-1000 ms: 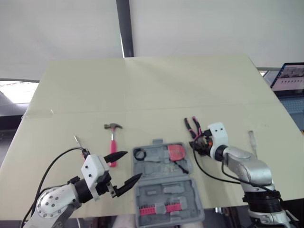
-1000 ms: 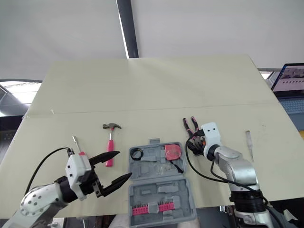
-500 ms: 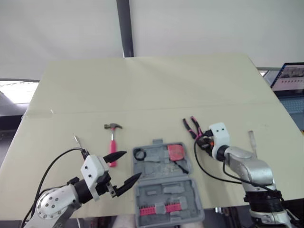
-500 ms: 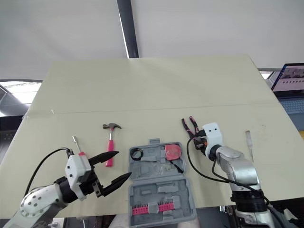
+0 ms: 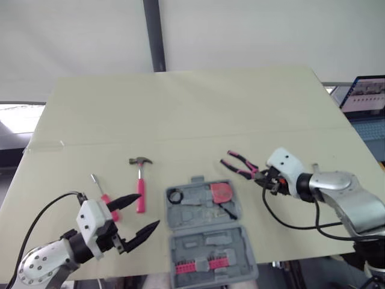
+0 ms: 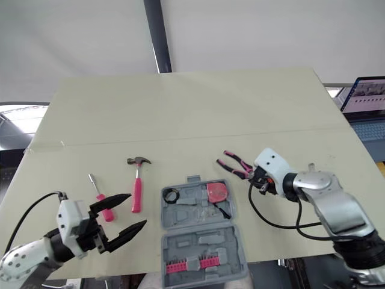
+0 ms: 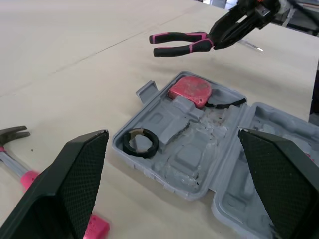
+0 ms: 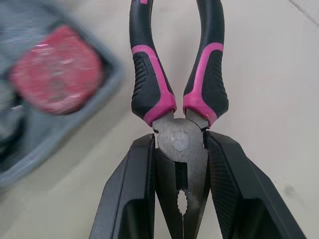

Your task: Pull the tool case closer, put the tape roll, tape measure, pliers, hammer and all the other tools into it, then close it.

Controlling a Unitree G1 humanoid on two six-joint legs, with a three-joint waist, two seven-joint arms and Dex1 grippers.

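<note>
Open tool case (image 5: 212, 239) holds tape roll (image 5: 176, 195), tape measure (image 5: 222, 192), seemingly bits (image 5: 201, 265); right tool (image 5: 262, 176) grips pliers (image 5: 239, 164), left tool (image 5: 148, 210) gapes.

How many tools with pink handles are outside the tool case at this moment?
3: the hammer on the table left of the tool case, the screwdriver farther left, and the pliers held by the right gripper to its right. None seems hidden.

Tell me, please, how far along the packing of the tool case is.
Done: the case sits open near the front edge of the table, with the tape roll and tape measure in it. In hand: the right gripper is shut on the pliers by their head; the left gripper hangs open, empty. Left: pliers, hammer and screwdriver go in, then the lid closes.
</note>
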